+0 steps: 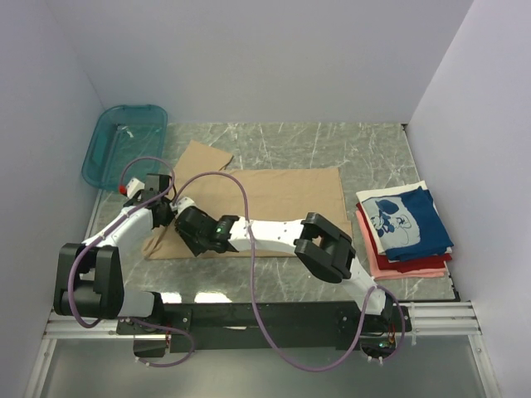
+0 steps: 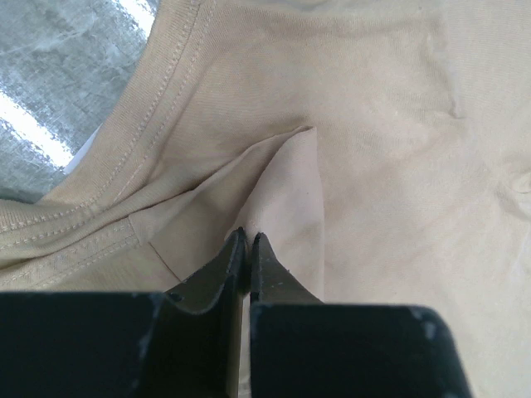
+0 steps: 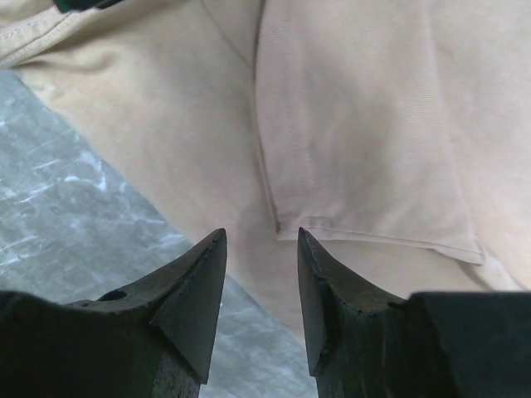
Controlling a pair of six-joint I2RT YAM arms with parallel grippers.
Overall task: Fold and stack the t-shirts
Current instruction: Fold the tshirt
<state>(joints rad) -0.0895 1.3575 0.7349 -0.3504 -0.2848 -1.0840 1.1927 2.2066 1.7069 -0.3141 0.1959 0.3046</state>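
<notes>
A grey marbled bench (image 1: 332, 149) is enclosed by white walls, and a tan t-shirt (image 1: 286, 195) is spread across its middle. The left pincer (image 2: 247, 236) is closed almost completely, and a raised fold of the tan cloth appears to be pinched between its tips (the contact itself is hidden). The right pincer (image 3: 261, 245) is held parted and empty over a stitched hem near the shirt's edge. Folded t-shirts (image 1: 406, 224), navy on top, are stacked at the right; a teal basket (image 1: 124, 141) is seen far left.

Robot lab cell; 3 plain white walls (image 1: 249, 58) enclose a marble-look table (image 1: 332, 149) and mounting rail (image 1: 216, 313).
</notes>
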